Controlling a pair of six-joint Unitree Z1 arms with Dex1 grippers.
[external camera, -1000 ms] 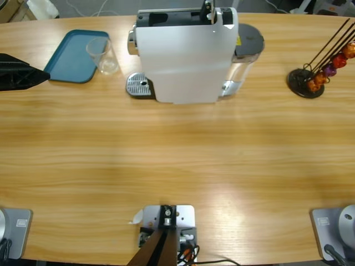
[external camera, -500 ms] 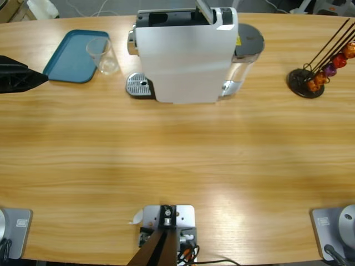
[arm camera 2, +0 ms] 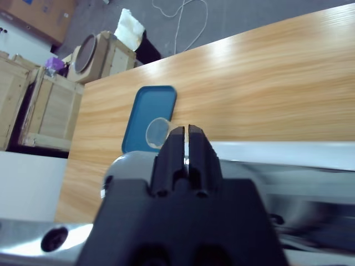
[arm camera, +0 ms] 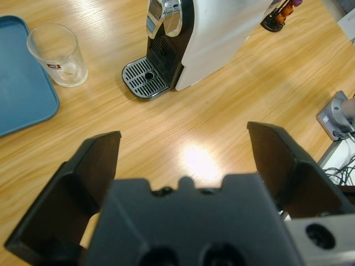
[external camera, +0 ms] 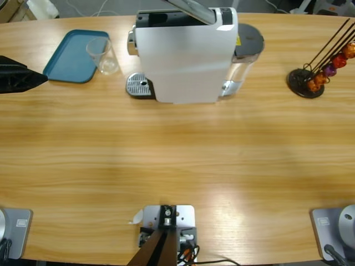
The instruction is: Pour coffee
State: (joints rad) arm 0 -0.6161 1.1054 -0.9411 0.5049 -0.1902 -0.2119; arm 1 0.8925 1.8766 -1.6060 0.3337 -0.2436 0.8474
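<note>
A white coffee machine (external camera: 186, 55) stands at the table's far middle, its metal drip grate (external camera: 138, 86) bare. A clear glass (external camera: 103, 55) stands beside a blue tray (external camera: 72, 55), left of the machine, and looks empty; no coffee shows. My left gripper (external camera: 22, 77) hovers at the table's left edge, open (arm camera: 183, 138), facing the glass (arm camera: 58, 54) and the grate (arm camera: 145, 77). My right gripper (arm camera 2: 187, 133) is shut, high over the machine's top, looking down on the glass (arm camera 2: 157, 132). The silver lever (external camera: 191, 8) on top of the machine lies tilted down to the left.
A black capsule stand (external camera: 310, 77) with several coloured capsules is at the far right. Bare wooden tabletop (external camera: 177, 160) spreads in front of the machine. Wooden crates (arm camera 2: 39, 111) and cables lie on the floor beyond the table.
The lever on the machine's top swung from upright down toward the left. The black gripper seen beside it has left the high view. The left gripper drew back slightly to the left.
</note>
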